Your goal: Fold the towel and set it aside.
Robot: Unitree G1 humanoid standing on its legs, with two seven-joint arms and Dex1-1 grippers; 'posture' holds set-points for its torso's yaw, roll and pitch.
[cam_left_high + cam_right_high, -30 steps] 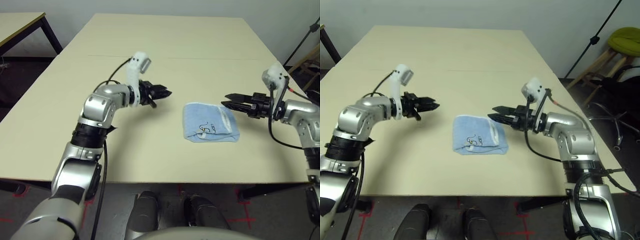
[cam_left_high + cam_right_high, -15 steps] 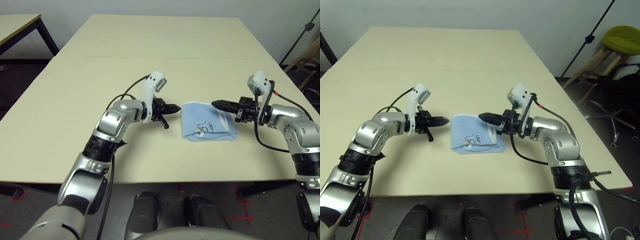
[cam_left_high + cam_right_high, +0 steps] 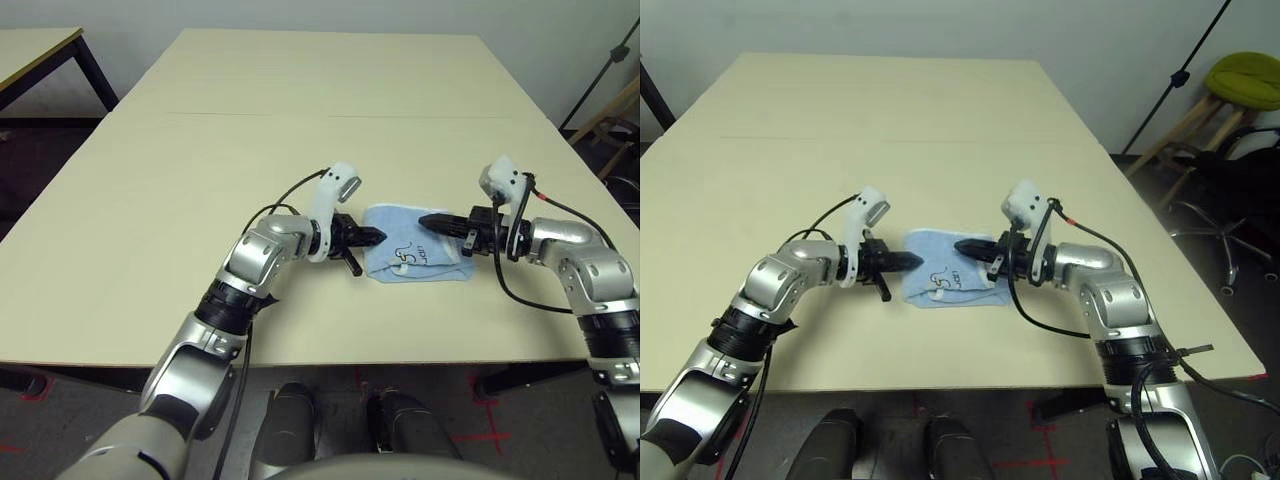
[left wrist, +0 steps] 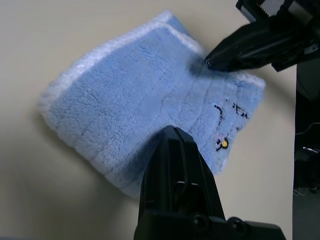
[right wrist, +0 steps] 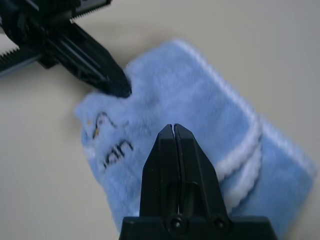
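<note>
The towel [image 3: 415, 255] lies folded into a small light-blue rectangle on the table, its embroidered mark facing up. My left gripper [image 3: 378, 237] is shut with nothing held, and its tip touches the towel's left edge. From the right, my shut and empty right gripper [image 3: 422, 220] reaches in with its tip hovering above the towel's upper middle. In the left wrist view the towel [image 4: 125, 110] lies just beyond my own shut fingertips [image 4: 172, 134], and the right gripper [image 4: 210, 62] casts a shadow on the cloth. The right wrist view shows the left gripper [image 5: 122, 91] at the towel's [image 5: 200, 110] edge.
The beige table [image 3: 300, 110] stretches far behind and to the left of the towel. A second table [image 3: 40, 45] stands at the far left. Off the table's right side are a green stool [image 3: 1250, 80] and a black stand [image 3: 1185, 75].
Both grippers have moved inward toward the towel. The left tip now touches its left edge and the right tip has come further over the cloth. The towel has not moved.
</note>
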